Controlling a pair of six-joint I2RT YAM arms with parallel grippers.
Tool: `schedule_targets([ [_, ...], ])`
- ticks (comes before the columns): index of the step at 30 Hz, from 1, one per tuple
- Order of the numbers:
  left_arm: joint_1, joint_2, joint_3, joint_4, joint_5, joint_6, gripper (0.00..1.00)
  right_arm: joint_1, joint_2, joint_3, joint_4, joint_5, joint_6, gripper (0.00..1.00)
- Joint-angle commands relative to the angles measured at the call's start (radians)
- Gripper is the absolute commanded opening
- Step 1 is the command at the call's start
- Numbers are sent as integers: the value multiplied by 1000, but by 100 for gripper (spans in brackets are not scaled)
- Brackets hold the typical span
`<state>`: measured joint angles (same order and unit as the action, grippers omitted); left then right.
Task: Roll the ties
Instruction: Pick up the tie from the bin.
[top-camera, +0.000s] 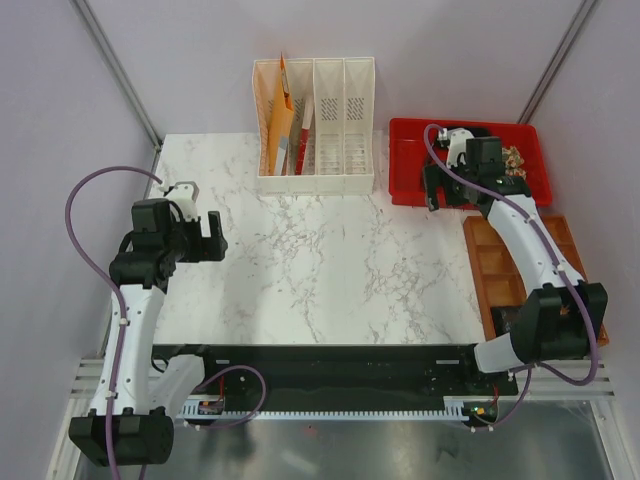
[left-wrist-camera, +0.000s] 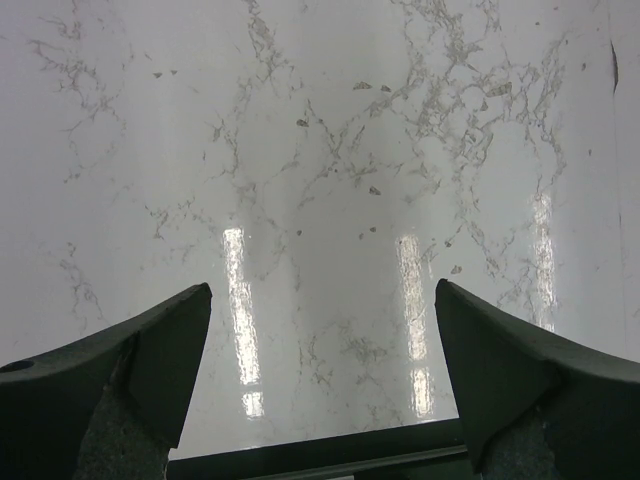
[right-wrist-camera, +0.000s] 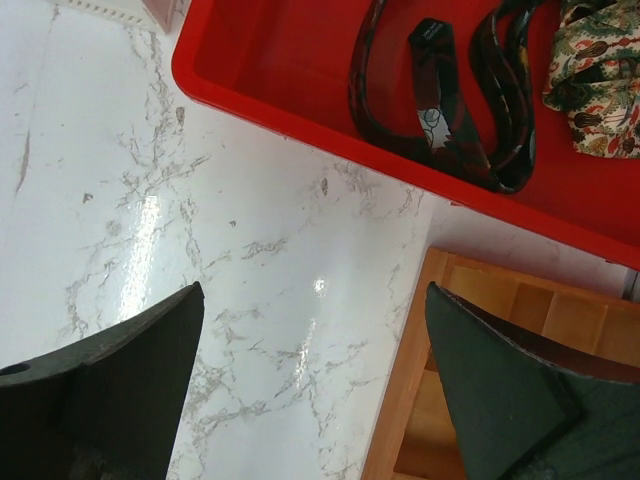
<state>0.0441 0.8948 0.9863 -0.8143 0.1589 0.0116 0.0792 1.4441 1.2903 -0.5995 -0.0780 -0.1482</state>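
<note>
The work is already under way, by my reading: something dark lies in the wooden tray, two ties are still in the red bin (right-wrist-camera: 270, 50), and the step in hand is the reach to fetch the next one. The right gripper (right-wrist-camera: 312, 290) hangs over the table (right-wrist-camera: 200, 200) just short of the bin's near wall, its fingers spread wide with nothing between them. The left gripper (left-wrist-camera: 320, 290) waits well apart over bare marble, likewise wide open and empty. The dark tie (right-wrist-camera: 436, 100) lies on the bin floor in loose, looping folds, with a pale label showing on the back of one strand. It looks blackish with a reddish cast, though any fine pattern is too small to make out from here. The paisley tie (right-wrist-camera: 595, 75) sits crumpled in the bin's corner just beside it, cut off by the edge of the wrist view, so I cannot say whether the two touch. Next, the right arm would need to travel forward over the wall, drop onto one strand of the dark tie, preferably near an end, pinch it and draw it out onto the open table for flattening. Limp cloth will trail, so the lift should clear the rim and the wooden tray (right-wrist-camera: 510, 320) nearby.
</note>
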Motion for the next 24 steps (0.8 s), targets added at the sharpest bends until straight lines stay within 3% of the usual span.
schedule_targets([
  [1,0,-5,52,23,8,-13,100,-2,79,101,21,40,-17,98],
  [24,2,159,95,83,-12,45,100,-76,693,615,1,103,10,98],
])
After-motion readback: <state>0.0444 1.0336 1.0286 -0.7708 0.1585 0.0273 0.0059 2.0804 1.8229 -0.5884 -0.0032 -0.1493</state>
